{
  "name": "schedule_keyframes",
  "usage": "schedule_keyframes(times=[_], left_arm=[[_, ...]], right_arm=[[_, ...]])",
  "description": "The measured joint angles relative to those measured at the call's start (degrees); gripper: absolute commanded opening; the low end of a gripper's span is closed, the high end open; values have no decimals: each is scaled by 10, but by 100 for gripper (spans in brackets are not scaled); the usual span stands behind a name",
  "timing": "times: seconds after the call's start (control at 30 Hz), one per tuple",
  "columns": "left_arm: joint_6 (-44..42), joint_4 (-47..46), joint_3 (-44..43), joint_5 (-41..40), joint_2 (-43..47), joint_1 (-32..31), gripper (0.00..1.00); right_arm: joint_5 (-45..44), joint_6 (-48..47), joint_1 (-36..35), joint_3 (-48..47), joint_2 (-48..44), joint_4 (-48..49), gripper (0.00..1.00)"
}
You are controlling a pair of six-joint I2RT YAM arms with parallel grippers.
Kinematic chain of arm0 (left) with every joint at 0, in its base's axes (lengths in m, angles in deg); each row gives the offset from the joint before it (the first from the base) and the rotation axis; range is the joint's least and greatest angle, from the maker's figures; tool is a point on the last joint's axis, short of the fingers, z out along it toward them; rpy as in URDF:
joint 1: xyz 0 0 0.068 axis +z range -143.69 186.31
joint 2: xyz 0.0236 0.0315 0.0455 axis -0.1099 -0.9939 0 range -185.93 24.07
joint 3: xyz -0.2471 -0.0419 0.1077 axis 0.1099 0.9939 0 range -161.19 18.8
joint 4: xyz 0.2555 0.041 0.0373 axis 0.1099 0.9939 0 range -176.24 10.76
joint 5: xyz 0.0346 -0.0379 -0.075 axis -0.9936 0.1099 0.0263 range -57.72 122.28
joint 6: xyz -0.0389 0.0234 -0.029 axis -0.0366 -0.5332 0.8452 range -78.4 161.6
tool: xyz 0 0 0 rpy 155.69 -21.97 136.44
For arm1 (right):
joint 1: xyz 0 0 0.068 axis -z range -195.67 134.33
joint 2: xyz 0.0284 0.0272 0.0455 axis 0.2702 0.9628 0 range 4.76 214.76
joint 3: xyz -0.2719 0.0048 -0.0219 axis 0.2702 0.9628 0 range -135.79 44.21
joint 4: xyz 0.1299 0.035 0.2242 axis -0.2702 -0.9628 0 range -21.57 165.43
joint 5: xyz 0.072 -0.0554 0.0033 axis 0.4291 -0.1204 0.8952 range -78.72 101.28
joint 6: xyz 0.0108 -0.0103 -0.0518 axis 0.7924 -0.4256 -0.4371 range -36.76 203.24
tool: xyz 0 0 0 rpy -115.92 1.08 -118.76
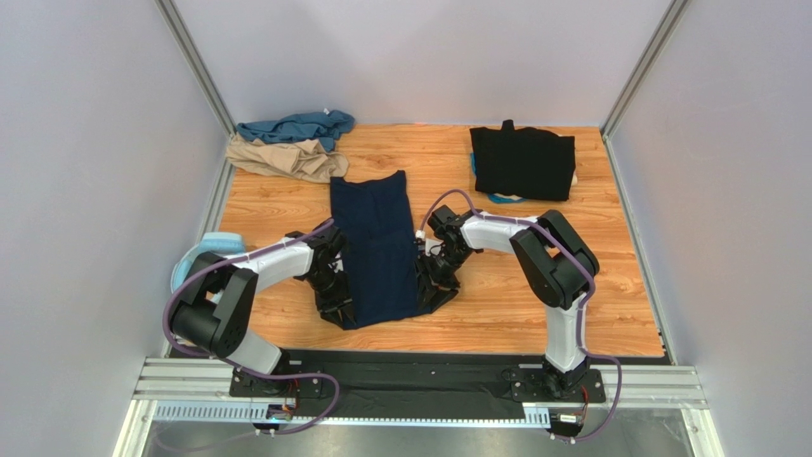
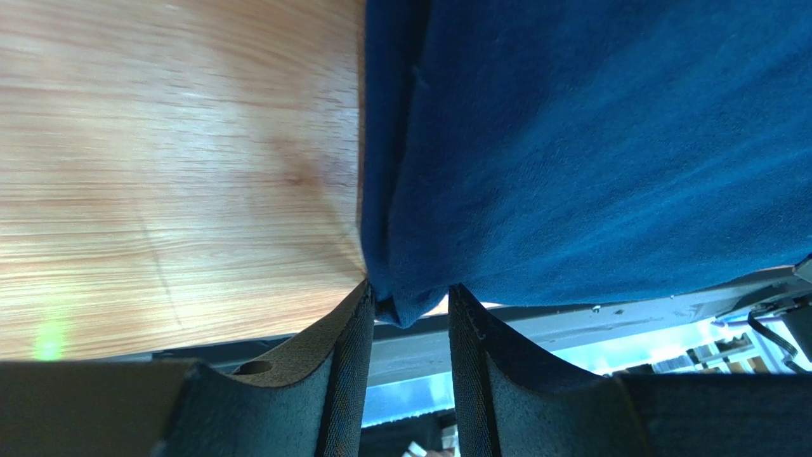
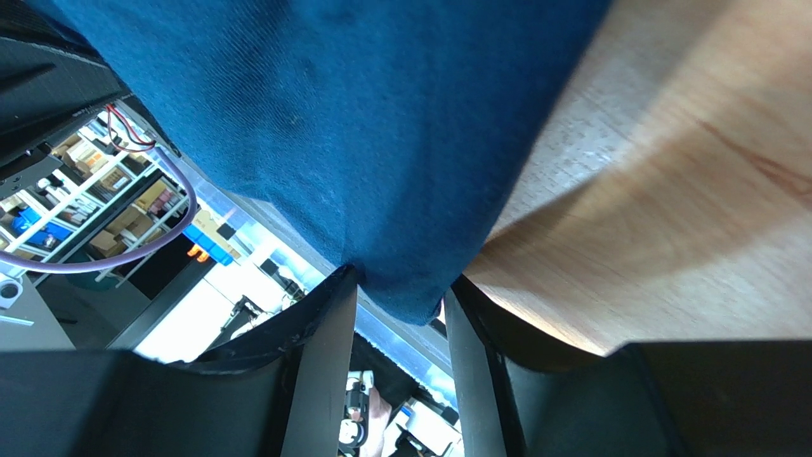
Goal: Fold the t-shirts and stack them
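A dark navy t-shirt (image 1: 375,243) lies as a long folded strip in the middle of the wooden table (image 1: 534,286). My left gripper (image 1: 335,293) is at its near left corner and my right gripper (image 1: 440,282) at its near right corner. In the left wrist view the navy cloth (image 2: 591,143) dips its corner between the fingertips of the left gripper (image 2: 408,290), whose jaws stand apart. The right gripper (image 3: 398,281) straddles the other corner of the shirt (image 3: 362,124) the same way. A folded black t-shirt (image 1: 522,162) lies at the back right. Crumpled teal (image 1: 295,126) and tan (image 1: 286,158) t-shirts lie at the back left.
A pale blue plastic ring (image 1: 205,249) sits at the table's left edge beside the left arm. Grey walls with metal posts (image 1: 195,62) close in the table on three sides. A black base rail (image 1: 419,381) runs along the near edge.
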Motion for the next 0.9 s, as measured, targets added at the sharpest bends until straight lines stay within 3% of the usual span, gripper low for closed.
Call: schedule_keyframes(times=[0.17, 0.23, 0.3, 0.33, 0.37, 0.4, 0.73, 0.9], left_arm=[[7, -2, 0, 3, -2, -5, 41], [9, -3, 0, 3, -3, -5, 39], [8, -2, -1, 3, -5, -5, 27], [9, -2, -1, 2, -6, -5, 18], [9, -2, -1, 1, -7, -5, 0], [9, -4, -1, 2, -9, -5, 0], [6, -12, 0, 6, -4, -6, 0], [2, -5, -7, -33, 63, -10, 0]], right_arm=[[0, 0, -3, 0, 0, 0, 45], [0, 0, -3, -3, 3, -3, 39], [-3, -1, -3, -10, 9, -9, 31], [-3, -2, -4, -13, 11, -9, 13], [-7, -2, -4, -15, 14, -9, 2], [-7, -7, -5, -16, 15, -9, 0], [-27, -7, -7, -21, 10, -13, 0], [-55, -14, -7, -26, -55, -39, 0]])
